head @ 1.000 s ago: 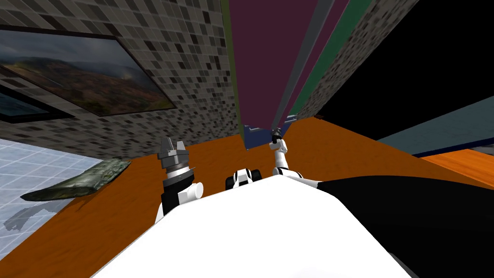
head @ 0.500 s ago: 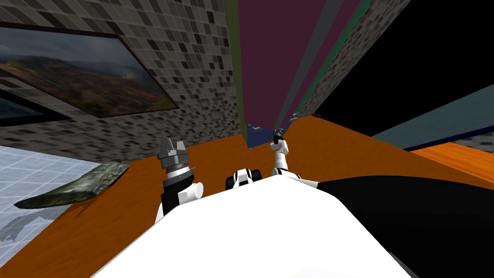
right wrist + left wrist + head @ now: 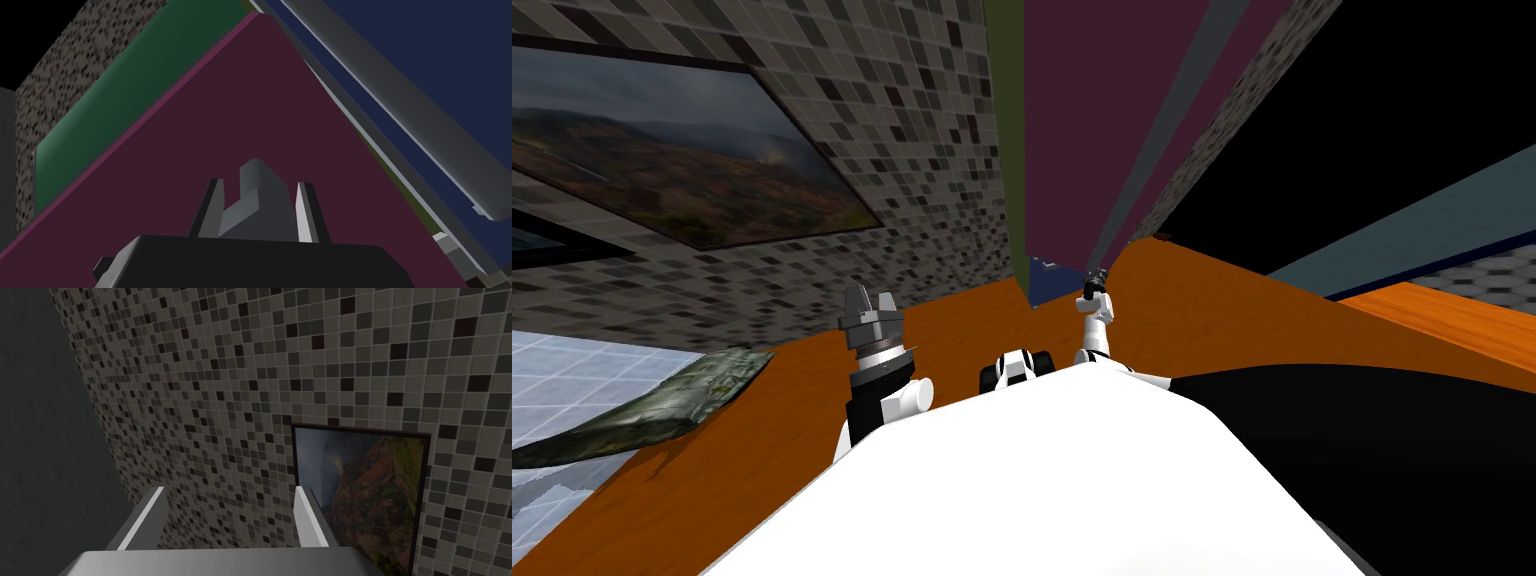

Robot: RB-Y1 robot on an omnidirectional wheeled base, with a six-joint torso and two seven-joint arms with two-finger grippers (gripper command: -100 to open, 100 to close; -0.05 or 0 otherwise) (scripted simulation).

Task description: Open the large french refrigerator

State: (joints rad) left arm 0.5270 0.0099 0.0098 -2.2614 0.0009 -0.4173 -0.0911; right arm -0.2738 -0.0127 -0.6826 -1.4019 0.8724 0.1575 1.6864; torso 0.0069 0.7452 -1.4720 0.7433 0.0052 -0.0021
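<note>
Beside the mosaic wall [image 3: 912, 150] upper left, the maroon door [image 3: 1082, 120] seems hardly open. Our right gripper [image 3: 259, 183] clamps its grey handle [image 3: 255, 200], our left gripper [image 3: 229, 489] is spread idle, and the pull remains.

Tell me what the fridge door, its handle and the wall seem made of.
Door: flat matte maroon, no grain or gleam; material unclear. Handle: plain matte grey, perhaps metal or plastic. Wall: small grey and black mosaic tiles, by the grid of grout lines.

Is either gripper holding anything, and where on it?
Right gripper clamps the grey bar handle on the maroon refrigerator door, at its end; left gripper holds nothing.
</note>
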